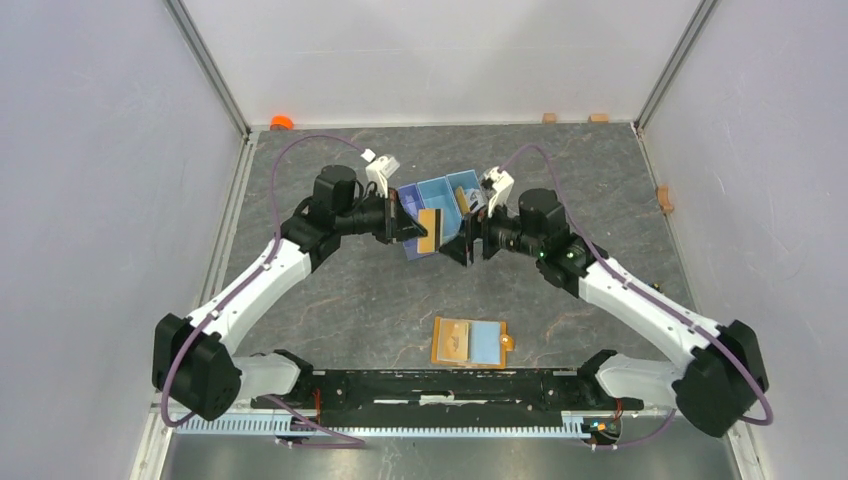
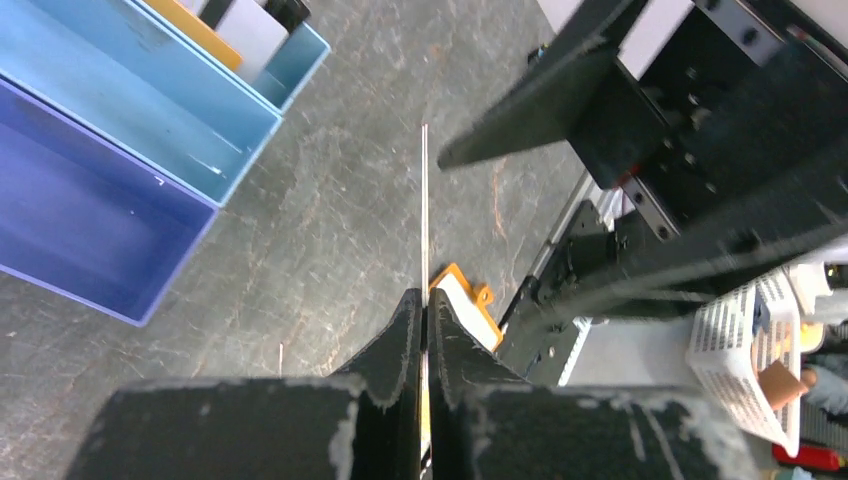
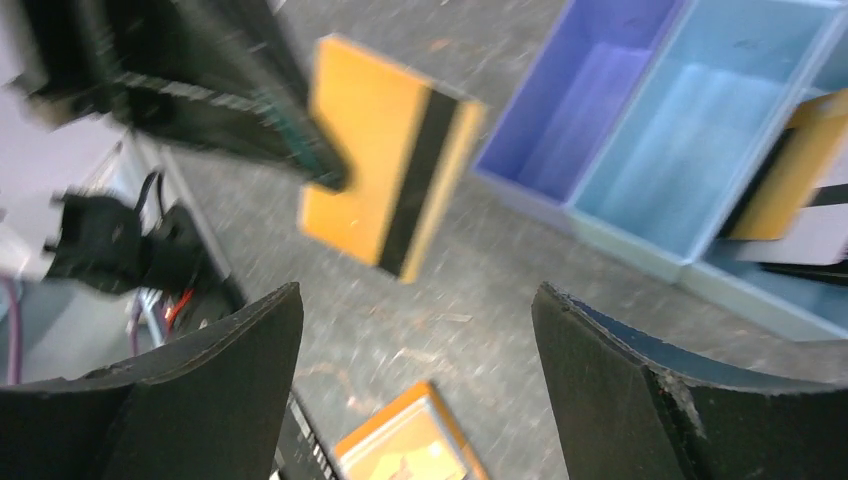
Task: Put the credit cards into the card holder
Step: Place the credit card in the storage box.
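My left gripper (image 1: 418, 230) is shut on a gold-yellow credit card (image 1: 428, 231) with a black stripe and holds it in the air in front of the blue tray. The card shows edge-on between the left fingertips (image 2: 424, 210) and face-on in the right wrist view (image 3: 385, 150). My right gripper (image 1: 458, 245) is open and empty, facing the card from the right without touching it. The orange-tan card holder (image 1: 469, 342) lies open on the table near the front, also in the left wrist view (image 2: 466, 306) and the right wrist view (image 3: 410, 445). More cards (image 3: 790, 180) stand in the tray's right compartment.
A blue three-compartment tray (image 1: 445, 200) stands behind the grippers; its left and middle compartments show no contents. Small wooden blocks (image 1: 549, 118) lie along the back wall, one (image 1: 665, 199) by the right wall, and an orange object (image 1: 281, 122) sits in the back left corner.
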Robot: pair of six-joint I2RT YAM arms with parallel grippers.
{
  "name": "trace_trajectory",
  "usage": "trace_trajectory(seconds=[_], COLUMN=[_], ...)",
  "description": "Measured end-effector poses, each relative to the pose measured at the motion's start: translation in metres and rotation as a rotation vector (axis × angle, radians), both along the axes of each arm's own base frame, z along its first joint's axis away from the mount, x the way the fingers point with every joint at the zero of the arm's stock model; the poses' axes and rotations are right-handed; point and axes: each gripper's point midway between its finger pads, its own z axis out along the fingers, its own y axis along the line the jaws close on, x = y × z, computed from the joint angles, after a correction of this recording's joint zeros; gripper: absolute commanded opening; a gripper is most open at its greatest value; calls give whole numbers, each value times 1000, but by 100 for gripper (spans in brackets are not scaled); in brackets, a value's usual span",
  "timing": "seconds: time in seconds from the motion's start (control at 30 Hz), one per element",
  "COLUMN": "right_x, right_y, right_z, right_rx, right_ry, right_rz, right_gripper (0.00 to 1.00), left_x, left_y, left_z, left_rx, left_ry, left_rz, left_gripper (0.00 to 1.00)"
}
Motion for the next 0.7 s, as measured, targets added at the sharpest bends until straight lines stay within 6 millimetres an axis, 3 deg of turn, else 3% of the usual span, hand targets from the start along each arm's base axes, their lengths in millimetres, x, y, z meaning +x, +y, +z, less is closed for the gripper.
trace_trajectory(seconds=[0.13, 0.27, 0.37, 0.5, 0.57, 0.7], right_x=[44, 53, 56, 70, 79, 85], right_y=[-8, 12, 26, 31, 28, 25], right_z=[-10, -10, 0, 15, 15, 20], right_rx=[37, 77, 115, 157, 181, 236], right_ry=[22, 42, 28, 5, 26, 50], right_rz=[-74, 4, 65, 85, 75, 92], right_gripper=[87, 81, 61, 16, 0, 0], left_x=[17, 27, 30, 31, 36, 45], left_y=[5, 5, 3, 3, 6, 13], left_z=[3, 7, 5, 6, 10, 10], left_rx=[-35, -61, -72, -98, -110, -126], left_ry=[23, 36, 47, 58, 42, 36], left_rz=[31, 27, 8, -18, -12, 6], left_gripper=[2, 2, 2, 5, 10, 16])
